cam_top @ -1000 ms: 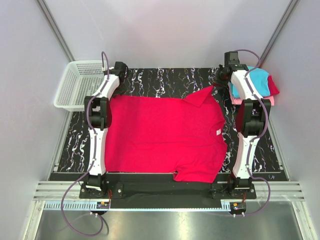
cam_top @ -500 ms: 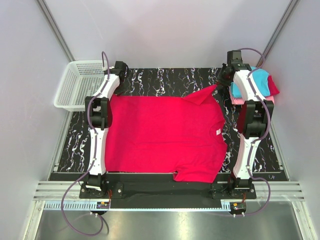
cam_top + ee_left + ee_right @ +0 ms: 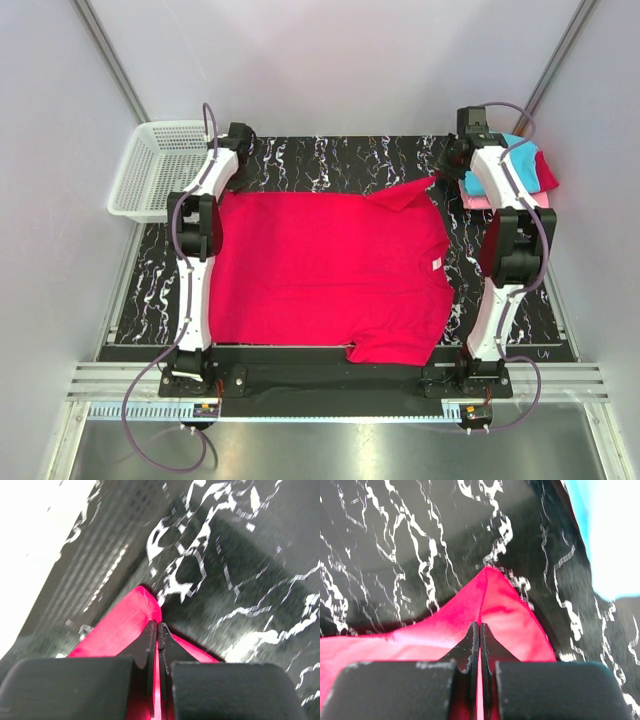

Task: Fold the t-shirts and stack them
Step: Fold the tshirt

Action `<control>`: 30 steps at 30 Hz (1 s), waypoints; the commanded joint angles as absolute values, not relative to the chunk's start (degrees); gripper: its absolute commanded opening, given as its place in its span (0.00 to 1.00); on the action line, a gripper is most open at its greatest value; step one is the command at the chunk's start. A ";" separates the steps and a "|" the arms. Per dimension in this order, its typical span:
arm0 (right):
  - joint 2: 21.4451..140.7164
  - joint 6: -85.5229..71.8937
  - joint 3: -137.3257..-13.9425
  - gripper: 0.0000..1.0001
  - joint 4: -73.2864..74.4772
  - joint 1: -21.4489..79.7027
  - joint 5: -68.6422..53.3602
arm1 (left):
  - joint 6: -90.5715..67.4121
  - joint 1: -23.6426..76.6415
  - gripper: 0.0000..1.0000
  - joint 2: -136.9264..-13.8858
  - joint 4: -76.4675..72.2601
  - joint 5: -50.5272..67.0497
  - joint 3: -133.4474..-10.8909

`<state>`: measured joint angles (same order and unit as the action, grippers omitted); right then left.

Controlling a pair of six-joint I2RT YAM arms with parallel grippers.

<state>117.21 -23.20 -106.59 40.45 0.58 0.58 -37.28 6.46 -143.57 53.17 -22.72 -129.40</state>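
no legible txt, white neck label [image 3: 437,264] on red t-shirt [image 3: 330,270] unreadable

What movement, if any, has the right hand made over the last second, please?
Yes: the right hand shifted slightly right, towards the folded stack, tugging the red t-shirt along.

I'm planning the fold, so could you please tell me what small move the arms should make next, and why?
Probably lift both a little together: the left pincer and right pincer are each shut on a far corner of the flat red shirt, so raising frees that edge for folding.
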 commanded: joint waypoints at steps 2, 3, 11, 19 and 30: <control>107.50 -24.43 -99.95 0.00 38.50 0.35 0.35 | -36.82 7.64 0.00 -134.22 52.65 -22.94 -125.09; 105.40 -24.61 -98.37 0.00 38.15 0.35 0.18 | -36.74 7.91 0.00 -133.34 52.47 -22.94 -124.37; 94.58 -24.26 -85.00 0.00 36.91 0.35 0.44 | -36.38 11.34 0.00 -125.08 51.77 -25.66 -116.56; 84.91 -23.47 -78.93 0.00 39.54 0.35 2.72 | -37.44 12.04 0.00 -116.64 51.50 -29.87 -106.54; 78.41 -25.14 -76.38 0.00 42.45 0.35 5.10 | -40.87 12.04 0.00 -107.41 51.59 -33.31 -94.93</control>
<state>81.67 -24.29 -77.06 41.23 0.58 2.61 -39.24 12.32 -111.44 52.73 -30.00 -96.68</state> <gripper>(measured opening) 0.012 0.012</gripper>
